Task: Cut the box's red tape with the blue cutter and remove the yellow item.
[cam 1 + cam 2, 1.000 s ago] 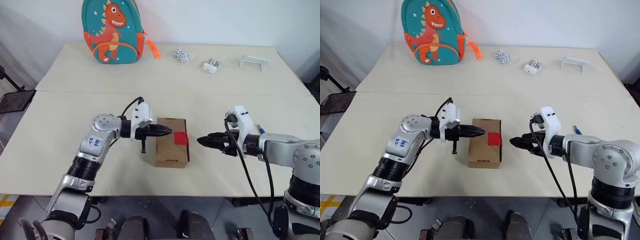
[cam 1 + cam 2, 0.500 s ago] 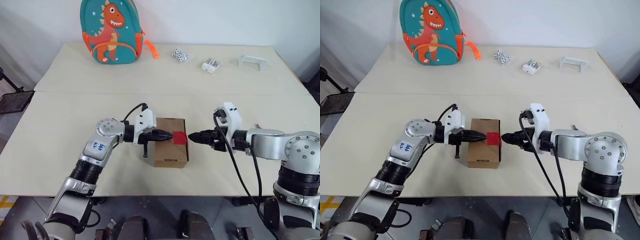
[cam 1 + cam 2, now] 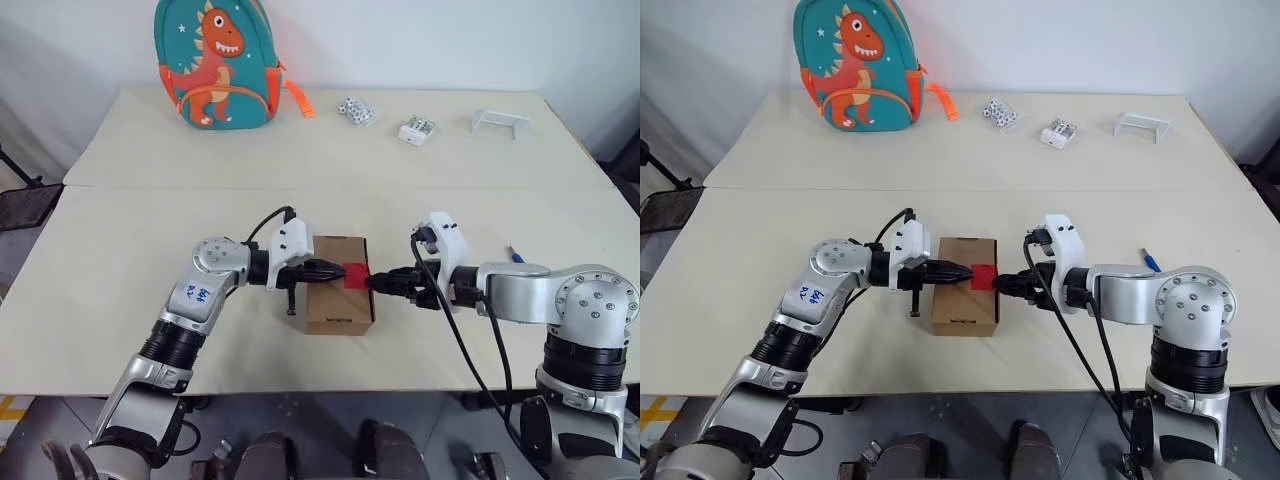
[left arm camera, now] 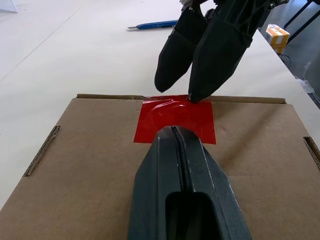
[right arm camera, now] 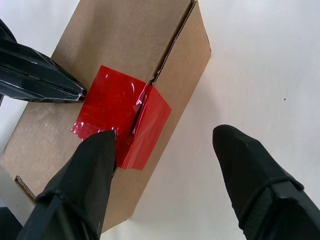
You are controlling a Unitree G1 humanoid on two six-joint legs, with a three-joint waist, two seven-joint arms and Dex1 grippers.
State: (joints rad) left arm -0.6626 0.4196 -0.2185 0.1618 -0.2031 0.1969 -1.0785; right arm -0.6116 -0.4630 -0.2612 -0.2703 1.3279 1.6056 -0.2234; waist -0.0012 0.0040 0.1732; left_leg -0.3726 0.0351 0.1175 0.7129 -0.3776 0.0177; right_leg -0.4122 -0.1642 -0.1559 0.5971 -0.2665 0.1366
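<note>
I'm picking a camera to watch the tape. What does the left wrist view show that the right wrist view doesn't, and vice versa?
Left wrist view: the blue cutter lying beyond the box. Right wrist view: the red tape folding over the box's edge down its side, the open right gripper straddling that edge. Both: box, tape, and the shut left gripper at the tape.

One box, one red tape, one blue cutter, one backpack

You cannot tell what the small black-and-white objects on the far table are. The slim blue cutter lies partly hidden behind the right arm's silver forearm.
</note>
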